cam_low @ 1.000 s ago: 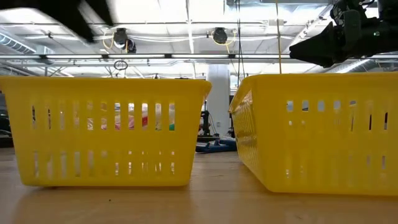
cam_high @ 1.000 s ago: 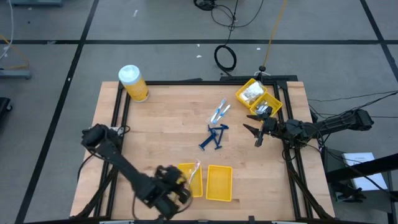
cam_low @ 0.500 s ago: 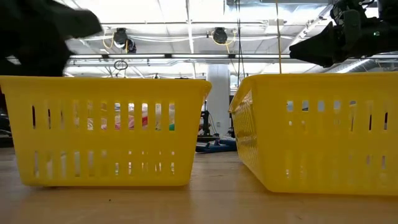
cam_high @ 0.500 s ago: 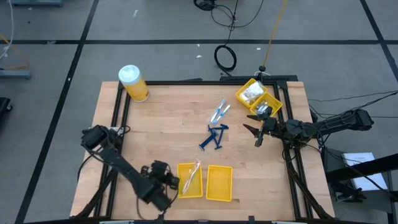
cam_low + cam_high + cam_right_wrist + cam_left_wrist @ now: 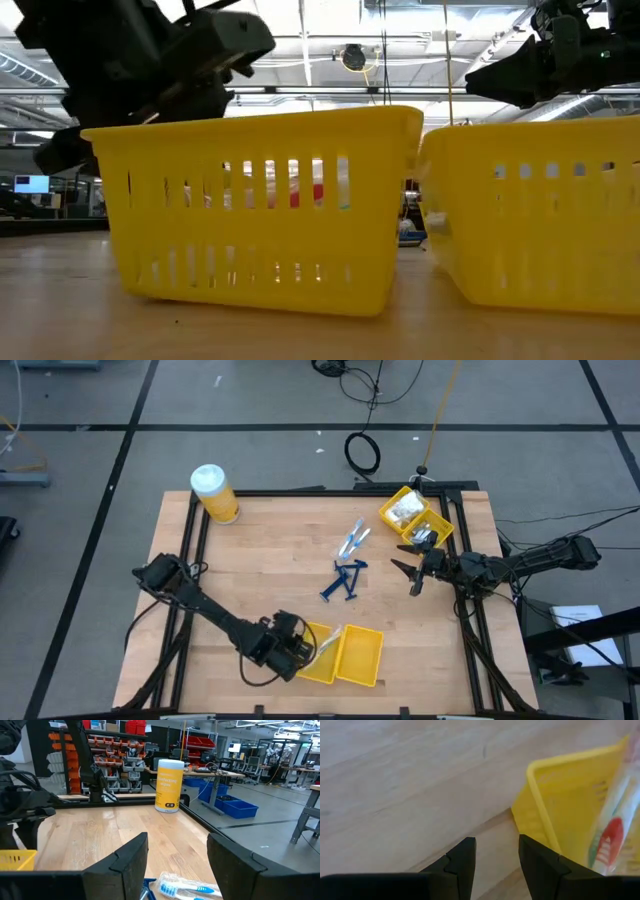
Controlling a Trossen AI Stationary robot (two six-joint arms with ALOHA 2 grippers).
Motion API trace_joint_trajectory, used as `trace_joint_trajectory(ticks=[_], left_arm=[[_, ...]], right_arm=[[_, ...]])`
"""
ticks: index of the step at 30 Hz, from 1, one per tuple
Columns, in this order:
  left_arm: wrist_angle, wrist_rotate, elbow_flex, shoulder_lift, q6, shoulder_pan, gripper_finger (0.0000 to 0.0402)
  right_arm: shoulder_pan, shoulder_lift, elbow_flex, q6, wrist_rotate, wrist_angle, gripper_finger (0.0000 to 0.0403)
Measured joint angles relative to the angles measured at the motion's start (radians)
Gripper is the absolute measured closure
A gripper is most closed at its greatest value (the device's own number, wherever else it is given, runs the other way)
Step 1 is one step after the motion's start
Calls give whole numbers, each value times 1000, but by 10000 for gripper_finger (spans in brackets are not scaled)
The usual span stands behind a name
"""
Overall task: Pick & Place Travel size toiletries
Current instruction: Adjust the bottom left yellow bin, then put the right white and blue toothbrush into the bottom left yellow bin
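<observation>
Two yellow bins stand side by side near the table's near edge. The left bin holds a long white packeted stick; the right bin touches it. My left gripper is low at the left bin's left wall, open, with bare table between its fingers. Dark blue razors and white and blue sticks lie mid-table. My right gripper hovers open at the table's right side. My left gripper comes slanting down from the table's left, and one fingertip stands at the foot of the left bin's corner. Nothing lies between the fingers. The bin rests on the table, askew, against the second bin. Whether the finger still presses it, I cannot tell.
A big yellow jar with a white lid stands at the far left corner. Two more yellow bins, one with packets and one with small silvery pieces, sit at the far right. Bare wood lies left of centre.
My left gripper has come down and gone toward the table's right, up against the left bin. Both near bins have slid toward the right edge and turned askew, with the stick still in the left one.
</observation>
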Motion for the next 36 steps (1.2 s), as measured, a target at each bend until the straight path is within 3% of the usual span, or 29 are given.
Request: trace_joint_trajectory(ticks=[3,8,12,15,19,23,27,31,36], left_arm=[[-57,0,0,0,-30,-1,254],[-304,-2,0,-3,-198,-25,254],[-413,-117,-1,-61,-218,7,254],[-400,-161,-1,-142,-69,92,254],[-228,-98,0,-237,284,290,254],[126,41,0,-239,693,499,254],[425,213,3,-157,914,670,254],[472,318,85,-29,988,782,254],[314,397,274,125,1071,822,254]], right_arm=[[0,0,0,0,0,0,211],[0,0,0,0,0,0,211],[0,0,0,2,0,0,211],[0,0,0,2,0,0,211],[0,0,0,1,0,0,211],[0,0,0,-1,0,0,211],[-1,0,0,-2,0,1,211],[-1,0,0,-9,4,3,211],[-2,0,0,1,6,-12,211]])
